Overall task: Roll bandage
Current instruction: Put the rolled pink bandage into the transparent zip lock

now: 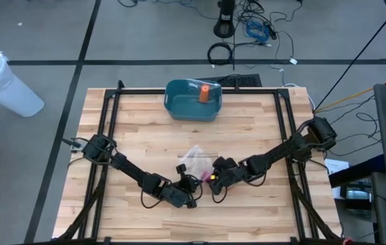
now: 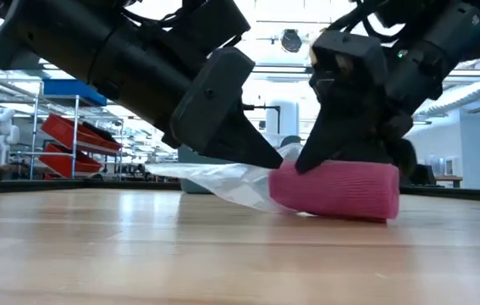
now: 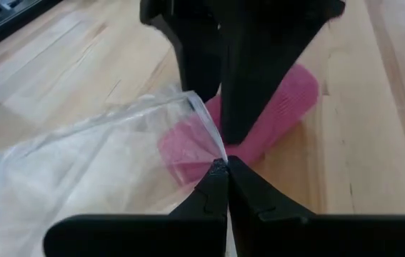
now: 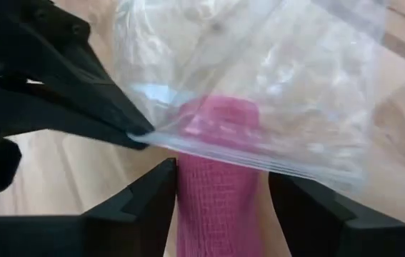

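The pink bandage roll lay on its side on the wooden tabletop, slightly front of centre at mid-width, with one end inside the mouth of a clear plastic bag. The left end effector had its fingers pressed together, pinching the bag's edge just beside the roll. The right end effector had its fingers spread, standing either side of the roll's exposed end; the low view showed one fingertip touching the roll's top. In the high view both end effectors met over the bag and roll, the left arm reaching in from the left, the right arm from the right. A blue tub stood at the tabletop's far edge, well apart from the work, holding an orange object.
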